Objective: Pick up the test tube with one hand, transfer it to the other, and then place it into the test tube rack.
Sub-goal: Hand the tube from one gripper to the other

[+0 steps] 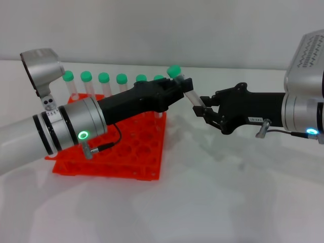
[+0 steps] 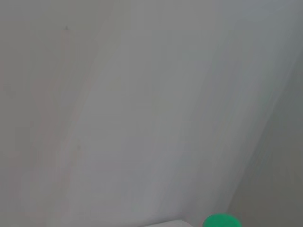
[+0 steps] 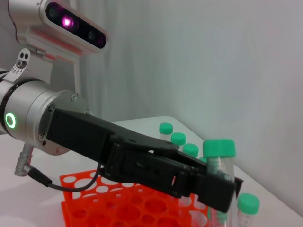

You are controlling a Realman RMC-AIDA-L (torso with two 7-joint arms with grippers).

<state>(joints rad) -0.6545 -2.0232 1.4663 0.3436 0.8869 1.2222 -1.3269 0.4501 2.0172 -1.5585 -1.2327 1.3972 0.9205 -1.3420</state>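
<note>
The test tube (image 1: 193,98), clear with a green cap (image 1: 174,71), hangs tilted in the air beside the right end of the orange-red rack (image 1: 126,152). My left gripper (image 1: 182,87), on the green-lit arm, is closing on the tube just below its cap. My right gripper (image 1: 201,107), on the blue-lit arm, is at the tube's lower end. The right wrist view shows the tube (image 3: 218,163) between the left gripper's closing fingers above the rack (image 3: 94,198). The left wrist view shows only a green cap (image 2: 221,221) at its edge.
Several green-capped tubes (image 1: 104,78) stand in a row along the rack's back edge and also show in the right wrist view (image 3: 178,138). The rack's nearer holes are empty. The white table (image 1: 228,192) lies in front and to the right.
</note>
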